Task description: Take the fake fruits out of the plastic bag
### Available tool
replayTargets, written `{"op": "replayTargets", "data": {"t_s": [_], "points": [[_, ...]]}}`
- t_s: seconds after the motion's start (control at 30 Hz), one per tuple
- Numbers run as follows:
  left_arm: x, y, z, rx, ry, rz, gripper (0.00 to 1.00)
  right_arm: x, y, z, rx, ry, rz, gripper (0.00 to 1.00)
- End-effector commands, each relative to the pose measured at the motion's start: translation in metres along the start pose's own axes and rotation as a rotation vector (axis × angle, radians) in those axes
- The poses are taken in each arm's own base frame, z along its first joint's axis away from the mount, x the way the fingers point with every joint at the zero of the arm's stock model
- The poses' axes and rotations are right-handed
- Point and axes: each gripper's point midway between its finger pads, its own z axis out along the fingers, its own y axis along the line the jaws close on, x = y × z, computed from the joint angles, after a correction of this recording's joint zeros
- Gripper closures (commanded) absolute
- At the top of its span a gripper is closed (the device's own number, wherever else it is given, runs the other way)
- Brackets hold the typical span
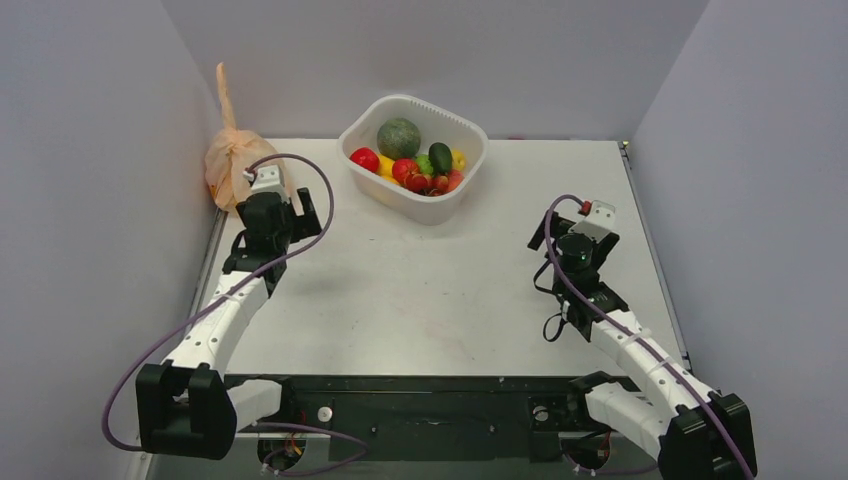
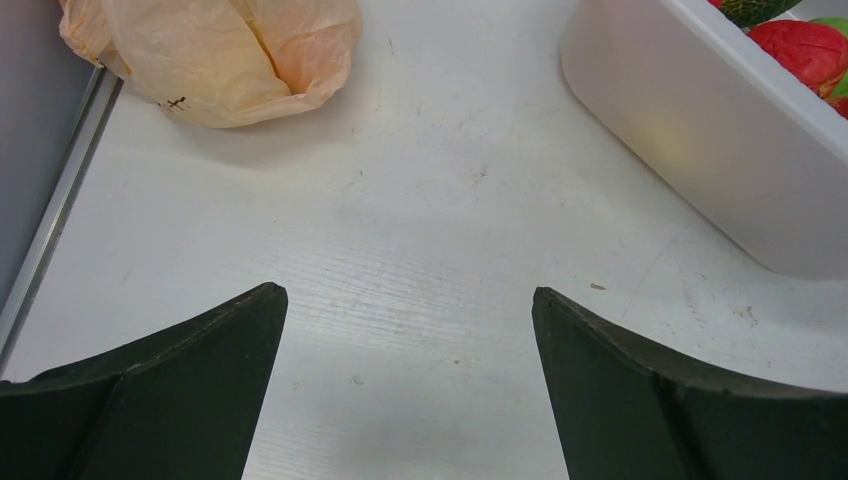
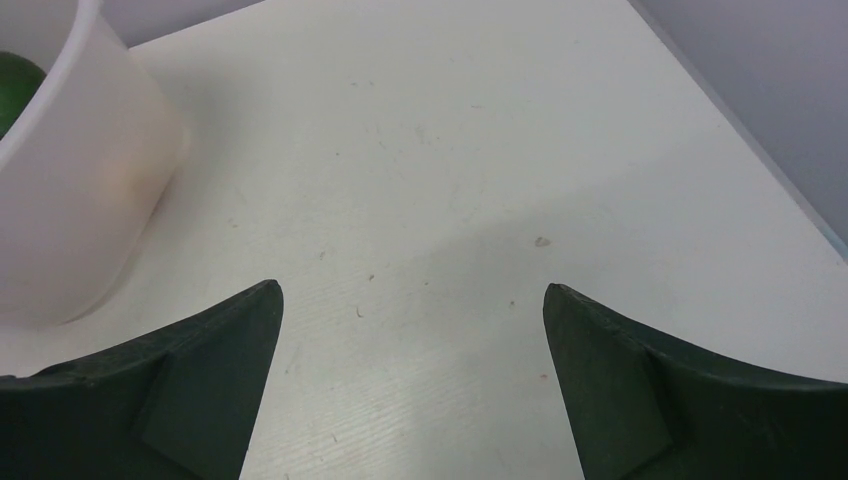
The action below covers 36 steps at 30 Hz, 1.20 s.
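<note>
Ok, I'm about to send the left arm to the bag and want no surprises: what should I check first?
1. The left tool open, holding nothing: ok.
2. The right tool open, holding nothing: ok.
3. The plastic bag in the left wrist view, ahead and to the left: ok.
4. Bare table between left tool and bag: ok.
5. The white tub off that path, to the right: ok.
6. The fake fruits in view all lie in the tub; any inside the bag: cannot tell.
</note>
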Motion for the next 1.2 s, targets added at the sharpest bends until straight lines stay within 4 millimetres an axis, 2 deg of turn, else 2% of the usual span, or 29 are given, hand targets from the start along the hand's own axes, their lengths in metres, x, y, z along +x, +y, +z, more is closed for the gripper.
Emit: {"op": "replayTargets", "data": {"t_s": [0.0, 0.07, 0.27, 0.4, 0.5, 0.53, 0.57, 0.73, 0.77, 0.8, 0.87, 0.9, 0.93, 0.97, 1.0, 1.03, 1.07, 1.1, 1.13, 1.17], "points": [[-0.019, -0.010, 0.000, 0.029, -0.004, 0.010, 0.08, 0.016, 0.025, 0.004, -0.131, 0.033, -0.022, 0.01], [-0.014, -0.015, 0.004, 0.057, 0.022, 0.015, 0.08, 0.022, 0.032, 0.006, -0.175, 0.033, -0.013, 0.01], [-0.004, -0.014, 0.011, 0.047, 0.067, 0.024, 0.08, 0.017, 0.047, 0.002, -0.259, 0.001, 0.001, 0.01], [0.001, -0.016, 0.021, 0.081, 0.082, -0.043, 0.08, 0.027, 0.052, 0.009, -0.271, 0.017, -0.001, 0.01], [-0.005, -0.001, 0.033, 0.066, 0.075, -0.154, 0.08, 0.035, 0.058, 0.015, -0.278, 0.048, -0.013, 0.01], [-0.006, 0.011, 0.038, 0.046, 0.073, -0.202, 0.08, 0.035, 0.059, 0.016, -0.282, 0.049, -0.011, 0.01], [-0.014, 0.011, 0.041, 0.059, 0.054, -0.221, 0.08, 0.036, 0.061, 0.015, -0.295, 0.049, -0.010, 0.01], [-0.041, 0.041, 0.062, -0.027, -0.018, -0.247, 0.08, 0.031, 0.066, 0.011, -0.332, 0.024, -0.003, 0.01], [-0.057, 0.042, 0.066, -0.028, -0.057, -0.242, 0.08, 0.031, 0.066, 0.011, -0.332, 0.025, -0.004, 0.01], [-0.054, 0.046, 0.075, -0.046, -0.047, -0.227, 0.08, 0.030, 0.066, 0.011, -0.334, 0.021, -0.003, 0.01], [-0.076, 0.060, 0.088, -0.134, -0.100, -0.222, 0.08, 0.029, 0.067, 0.011, -0.336, 0.022, -0.007, 0.01], [-0.071, 0.067, 0.098, -0.171, -0.090, -0.224, 0.08, 0.029, 0.067, 0.010, -0.336, 0.022, -0.007, 0.01], [-0.086, 0.076, 0.102, -0.223, -0.143, -0.232, 0.08, 0.028, 0.067, 0.010, -0.337, 0.019, -0.008, 0.01], [-0.084, 0.082, 0.110, -0.256, -0.148, -0.232, 0.08, 0.028, 0.067, 0.010, -0.339, 0.018, -0.009, 0.01], [-0.098, 0.087, 0.112, -0.282, -0.209, -0.227, 0.08, 0.027, 0.067, 0.009, -0.341, 0.015, -0.011, 0.01], [-0.097, 0.091, 0.118, -0.293, -0.221, -0.203, 0.08, 0.026, 0.067, 0.009, -0.342, 0.013, -0.012, 0.01], [-0.110, 0.093, 0.119, -0.305, -0.290, -0.204, 0.08, 0.026, 0.067, 0.008, -0.343, 0.012, -0.014, 0.01], [-0.110, 0.097, 0.124, -0.320, -0.304, -0.188, 0.08, 0.025, 0.066, 0.008, -0.342, 0.008, -0.013, 0.01], [-0.123, 0.102, 0.124, -0.346, -0.359, -0.194, 0.07, 0.025, 0.067, 0.008, -0.344, 0.007, -0.015, 0.01], [-0.121, 0.106, 0.129, -0.368, -0.359, -0.180, 0.07, 0.026, 0.067, 0.008, -0.345, 0.008, -0.015, 0.01]]}}
